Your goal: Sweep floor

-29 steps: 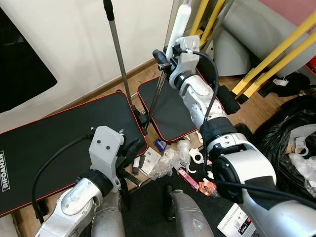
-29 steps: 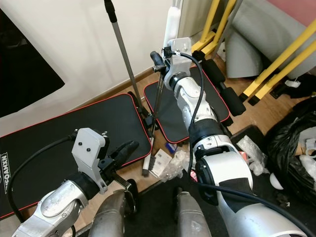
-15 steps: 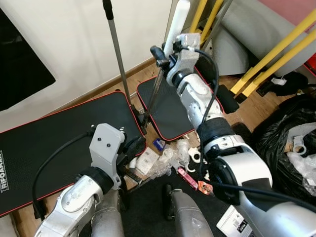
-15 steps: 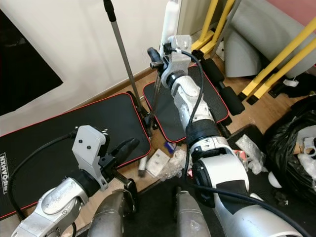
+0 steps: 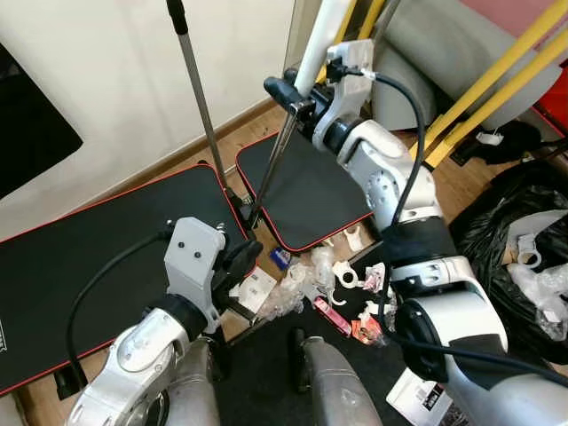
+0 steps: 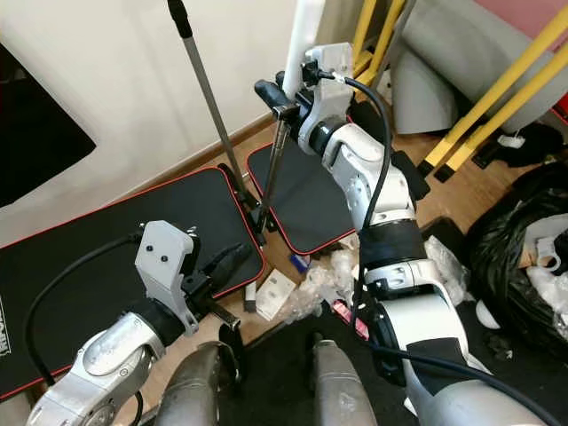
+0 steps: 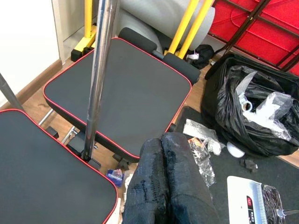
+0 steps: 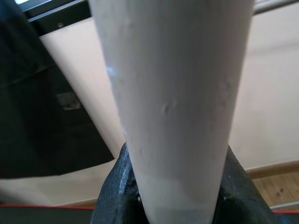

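My right gripper (image 5: 297,93) is raised ahead of me and shut on a broom's white handle (image 8: 168,93), which fills the space between its black fingers (image 8: 110,196). Below the grip a thin metal shaft (image 5: 271,169) slants down to the floor between two black pads; its lower end (image 5: 251,217) is partly hidden. Litter (image 5: 311,275) lies on the wood floor in front of my legs: crumpled clear wrappers, white scraps, a red wrapper, a small blue item (image 5: 281,257). My left gripper (image 5: 244,259) hangs low at my left, shut on nothing, its fingertips (image 7: 161,144) pressed together.
Two black pads with red edging (image 5: 106,240) (image 5: 311,182) stand raised off the floor. A grey pole with a black tip (image 5: 200,106) leans against the wall. Yellow frame legs (image 5: 479,98) and a grey cushion stand at the back right. An open black rubbish bag (image 5: 524,240) sits to the right.
My right arm has stretched further forward and up with the handle, and the shaft's lower end has stayed about where it was. The view has shifted. My left gripper stays where it was.
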Available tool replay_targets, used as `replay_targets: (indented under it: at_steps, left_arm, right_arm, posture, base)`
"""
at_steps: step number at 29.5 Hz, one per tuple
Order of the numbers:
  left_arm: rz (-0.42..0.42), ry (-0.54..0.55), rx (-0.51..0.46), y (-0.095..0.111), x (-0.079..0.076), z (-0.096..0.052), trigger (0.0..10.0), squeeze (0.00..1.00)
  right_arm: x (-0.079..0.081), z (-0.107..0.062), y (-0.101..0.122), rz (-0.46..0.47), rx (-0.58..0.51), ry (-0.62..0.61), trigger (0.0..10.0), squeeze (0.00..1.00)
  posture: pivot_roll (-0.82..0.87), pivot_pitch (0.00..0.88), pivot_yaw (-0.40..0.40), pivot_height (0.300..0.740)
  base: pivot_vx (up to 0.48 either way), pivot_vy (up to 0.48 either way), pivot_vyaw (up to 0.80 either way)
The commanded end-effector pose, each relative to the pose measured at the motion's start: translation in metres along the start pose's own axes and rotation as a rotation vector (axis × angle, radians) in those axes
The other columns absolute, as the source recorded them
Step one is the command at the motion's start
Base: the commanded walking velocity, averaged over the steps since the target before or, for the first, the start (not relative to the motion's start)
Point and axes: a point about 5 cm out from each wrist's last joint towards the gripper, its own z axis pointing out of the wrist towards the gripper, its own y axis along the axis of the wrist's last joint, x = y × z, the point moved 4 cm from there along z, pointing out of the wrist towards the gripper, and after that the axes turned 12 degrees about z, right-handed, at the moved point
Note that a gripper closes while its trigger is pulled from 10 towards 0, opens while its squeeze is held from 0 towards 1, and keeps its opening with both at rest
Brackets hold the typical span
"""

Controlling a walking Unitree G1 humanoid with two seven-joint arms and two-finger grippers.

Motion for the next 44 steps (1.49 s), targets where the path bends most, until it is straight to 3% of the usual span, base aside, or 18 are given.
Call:
replay_targets:
  at_steps: [1,12,15,17,23,29,31,36,37,39,44]
  left_arm:
    - [-0.030,-0.055,0.013,-0.007,-0.010,-0.001,10.0,0.00]
    - [-0.035,-0.055,0.009,-0.008,-0.010,0.000,10.0,0.00]
    - [-0.038,-0.056,0.007,-0.008,-0.011,0.002,10.0,0.00]
    - [-0.038,-0.056,0.007,-0.009,-0.011,0.002,10.0,0.00]
    - [-0.038,-0.055,0.007,-0.009,-0.010,0.002,10.0,0.00]
    - [-0.039,-0.055,0.007,-0.009,-0.010,0.002,10.0,0.00]
    - [-0.039,-0.057,0.007,-0.009,-0.011,0.002,10.0,0.00]
    - [-0.041,-0.058,0.006,-0.010,-0.011,0.003,10.0,0.00]
    - [-0.042,-0.058,0.006,-0.010,-0.011,0.003,10.0,0.00]
    - [-0.042,-0.057,0.007,-0.010,-0.011,0.003,10.0,0.00]
    - [-0.041,-0.055,0.007,-0.011,-0.010,0.004,10.0,0.00]
  right_arm:
    - [0.022,-0.004,-0.004,0.069,0.044,0.127,0.0,0.00]
    - [0.027,-0.019,0.006,0.007,0.117,0.120,0.0,0.00]
    - [0.014,-0.027,0.006,-0.138,0.163,0.034,0.0,0.00]
    - [0.008,-0.030,0.006,-0.184,0.170,0.000,0.0,0.00]
    - [0.006,-0.028,0.022,-0.230,0.060,-0.046,0.0,0.00]
    - [0.011,-0.028,0.027,-0.185,0.012,-0.041,0.0,0.00]
    - [0.017,-0.030,0.027,-0.128,0.016,0.002,0.0,0.00]
    - [0.027,-0.039,0.035,-0.100,0.013,0.083,0.0,0.00]
    - [0.029,-0.041,0.037,-0.106,0.014,0.101,0.9,0.00]
    - [0.030,-0.046,0.041,-0.113,0.008,0.118,10.0,0.00]
    - [0.031,-0.051,0.046,-0.111,-0.005,0.126,10.0,0.00]
  posture:
    - [-0.06,0.345,-0.139,0.740]
    - [-0.06,0.340,-0.144,0.740]
    - [-0.06,0.335,-0.146,0.740]
    - [-0.06,0.335,-0.146,0.740]
    - [-0.06,0.334,-0.146,0.740]
    - [-0.06,0.332,-0.144,0.740]
    - [-0.06,0.332,-0.145,0.740]
    - [-0.06,0.328,-0.144,0.740]
    - [-0.06,0.326,-0.144,0.740]
    - [-0.06,0.323,-0.145,0.740]
    - [-0.06,0.319,-0.145,0.740]
  base:
    - [0.000,0.000,0.00]
    - [0.000,0.000,0.00]
    - [0.000,0.000,0.00]
    - [0.000,0.000,0.00]
    - [0.000,0.000,0.00]
    - [0.000,0.000,0.00]
    - [0.000,0.000,0.00]
    - [0.000,0.000,0.00]
    - [0.000,0.000,0.00]
    - [0.000,0.000,0.00]
    - [0.000,0.000,0.00]
